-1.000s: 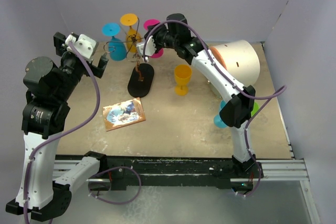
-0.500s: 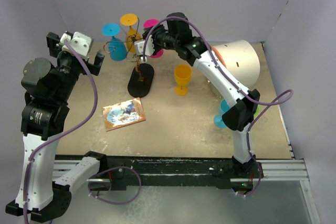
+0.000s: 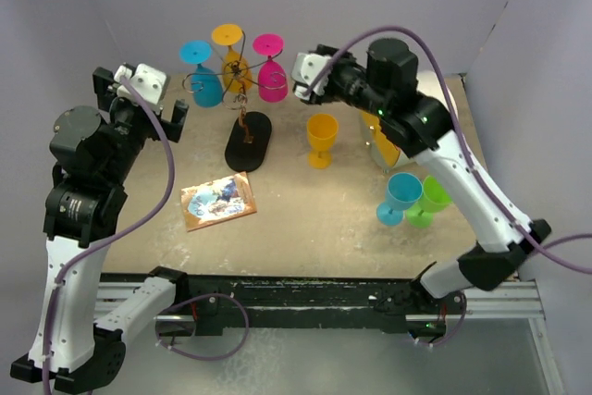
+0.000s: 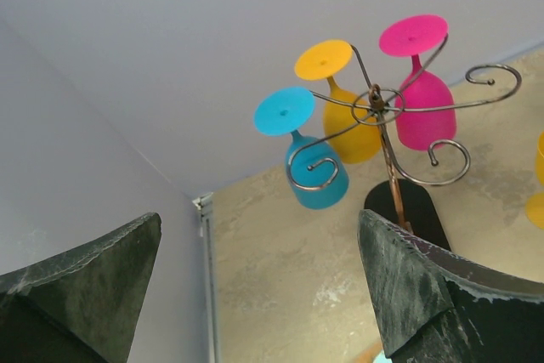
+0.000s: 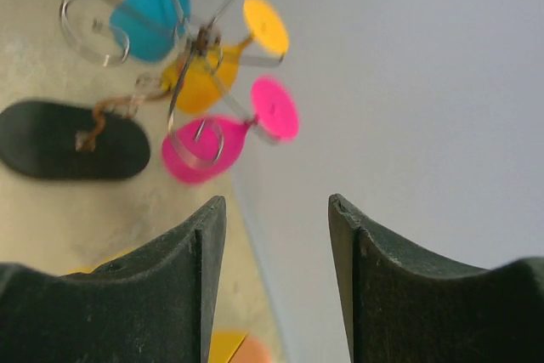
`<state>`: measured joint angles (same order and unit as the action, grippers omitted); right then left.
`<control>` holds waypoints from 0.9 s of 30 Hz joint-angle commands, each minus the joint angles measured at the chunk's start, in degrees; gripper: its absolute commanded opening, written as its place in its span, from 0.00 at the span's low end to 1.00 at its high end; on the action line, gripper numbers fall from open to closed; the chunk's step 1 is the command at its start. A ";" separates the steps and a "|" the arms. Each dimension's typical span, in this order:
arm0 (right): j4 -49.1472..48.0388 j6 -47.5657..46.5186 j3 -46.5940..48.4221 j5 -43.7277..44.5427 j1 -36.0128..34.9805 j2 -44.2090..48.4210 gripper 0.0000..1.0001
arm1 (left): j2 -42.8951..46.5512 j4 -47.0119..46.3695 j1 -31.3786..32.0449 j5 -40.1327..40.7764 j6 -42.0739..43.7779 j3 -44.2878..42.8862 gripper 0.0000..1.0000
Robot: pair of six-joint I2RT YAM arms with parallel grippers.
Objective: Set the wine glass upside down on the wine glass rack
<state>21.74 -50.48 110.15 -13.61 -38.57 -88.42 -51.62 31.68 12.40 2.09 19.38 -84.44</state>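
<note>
Backing off toward 3 o'clock, right gripper (image 3: 303, 83), jaws spread and empty, leaves pink wine glass (image 3: 270, 81) hanging upside down on the rack (image 3: 248, 143); left gripper (image 3: 139, 99) gapes idle. Placement looks complete.

The wine glass rack (image 3: 249, 142) stands rear left-of-centre on the surface (image 3: 314, 224), with three glasses hung upside down from its arms: the left hung glass (image 3: 205, 86), the rear hung glass (image 3: 228, 36) and the right hung glass (image 3: 272, 81). An upright glass (image 3: 321, 139) stands right of the rack's base, and a flat card (image 3: 218, 201) lies before the base, slightly left. Front right, the inner glass (image 3: 400, 196) and the outer glass (image 3: 427, 201) stand side by side.
</note>
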 commanded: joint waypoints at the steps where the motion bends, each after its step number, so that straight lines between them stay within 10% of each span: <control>1: -1.60 7.31 -15.85 11.76 0.08 9.23 0.55 | 0.36 0.56 -0.27 -3.38 -2.80 1.36 0.99; 10: 6.07 9.31 -40.94 14.65 6.98 30.51 0.65 | -0.05 2.85 -0.36 -7.27 -1.14 5.60 0.99; 27: 21.61 21.98 -45.02 7.63 29.82 36.00 0.71 | 1.41 3.09 -1.16 -11.23 -0.35 11.08 0.99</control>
<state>38.28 -31.42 63.94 -4.27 -9.26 -51.09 -51.03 36.62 11.64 -7.46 18.63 -74.06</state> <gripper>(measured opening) 0.728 0.993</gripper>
